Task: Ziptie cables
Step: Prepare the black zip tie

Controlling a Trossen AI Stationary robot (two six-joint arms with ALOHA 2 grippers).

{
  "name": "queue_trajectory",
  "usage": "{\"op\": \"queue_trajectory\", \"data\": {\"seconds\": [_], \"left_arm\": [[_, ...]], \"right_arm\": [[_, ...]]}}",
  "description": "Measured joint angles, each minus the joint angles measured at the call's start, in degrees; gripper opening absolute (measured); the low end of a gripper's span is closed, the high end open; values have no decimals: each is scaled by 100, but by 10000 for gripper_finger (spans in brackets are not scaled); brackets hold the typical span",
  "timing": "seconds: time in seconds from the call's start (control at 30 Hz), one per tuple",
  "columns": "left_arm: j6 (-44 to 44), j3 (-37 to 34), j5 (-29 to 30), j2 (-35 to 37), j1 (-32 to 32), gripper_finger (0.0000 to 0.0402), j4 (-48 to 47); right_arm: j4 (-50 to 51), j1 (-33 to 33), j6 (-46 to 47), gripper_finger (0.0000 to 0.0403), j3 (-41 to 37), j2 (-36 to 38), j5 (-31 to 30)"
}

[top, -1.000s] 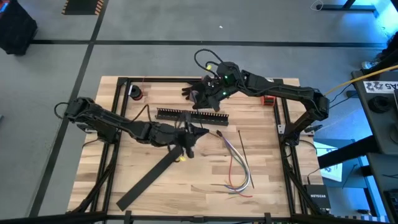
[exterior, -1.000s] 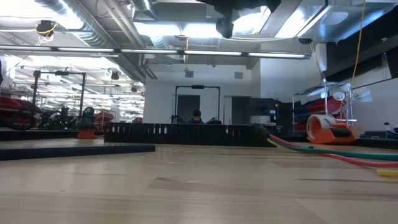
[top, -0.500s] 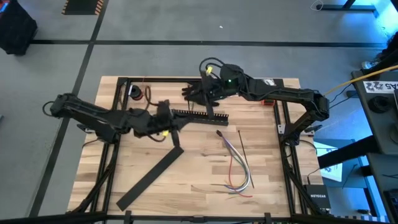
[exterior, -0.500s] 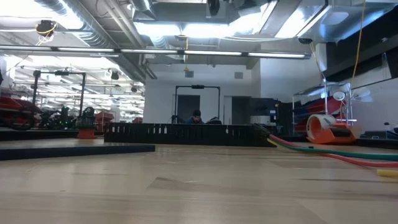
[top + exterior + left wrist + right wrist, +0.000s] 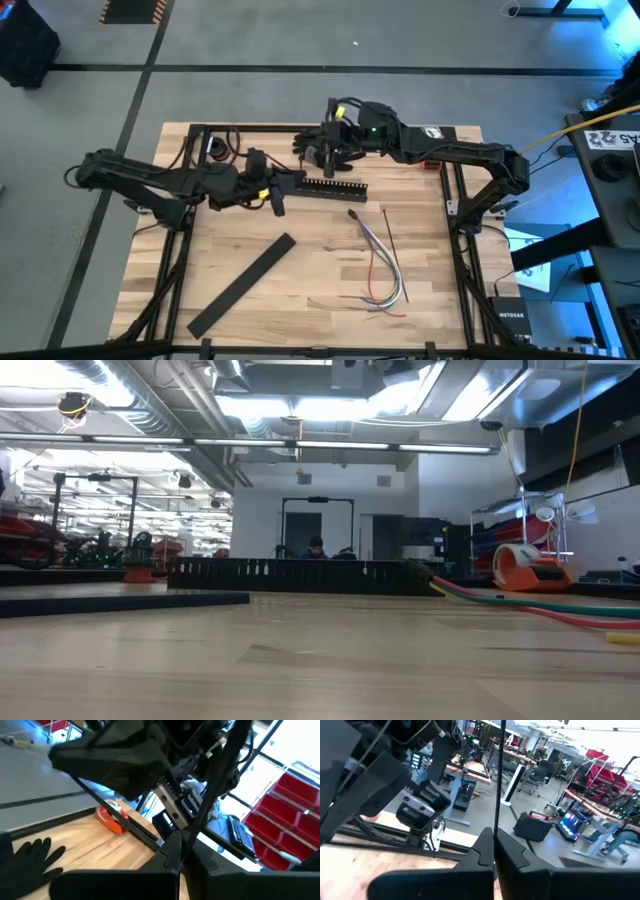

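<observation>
Wooden bench | left gripper pressed together at comb bar | right gripper pressed together over black gloves | cables, ziptie well apart from both

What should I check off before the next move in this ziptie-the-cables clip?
1. Cables free on the table, untouched by either arm: ok.
2. Ziptie lying beside the cables, not yet looped around them: ok as a start, task not begun.
3. Left end effector at the near end of the comb-slotted bar, away from the cables: not ok for the task.
4. Right end effector over the back of the table, away from the ziptie: not ok.
5. Whether the fingers of either hold anything: cannot tell.
6. Flat black strip clear of the cables: ok.
</observation>
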State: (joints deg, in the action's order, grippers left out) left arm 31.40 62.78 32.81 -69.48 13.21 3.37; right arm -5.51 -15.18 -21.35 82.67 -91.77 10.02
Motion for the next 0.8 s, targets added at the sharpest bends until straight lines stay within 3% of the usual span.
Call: {"op": "queue_trajectory", "data": {"seconds": [0.4,0.7,0.8], "left_arm": [[-1233,-2,-8,71,-8,10,5],[-1782,-2,-42,71,-3,60,12],[-1985,-2,-12,75,3,49,-47]], "right_arm": [[1114,-22,215,1,0,0,340],[1555,37,333,0,0,-1,321],[1610,37,333,0,-2,-2,209]]}}
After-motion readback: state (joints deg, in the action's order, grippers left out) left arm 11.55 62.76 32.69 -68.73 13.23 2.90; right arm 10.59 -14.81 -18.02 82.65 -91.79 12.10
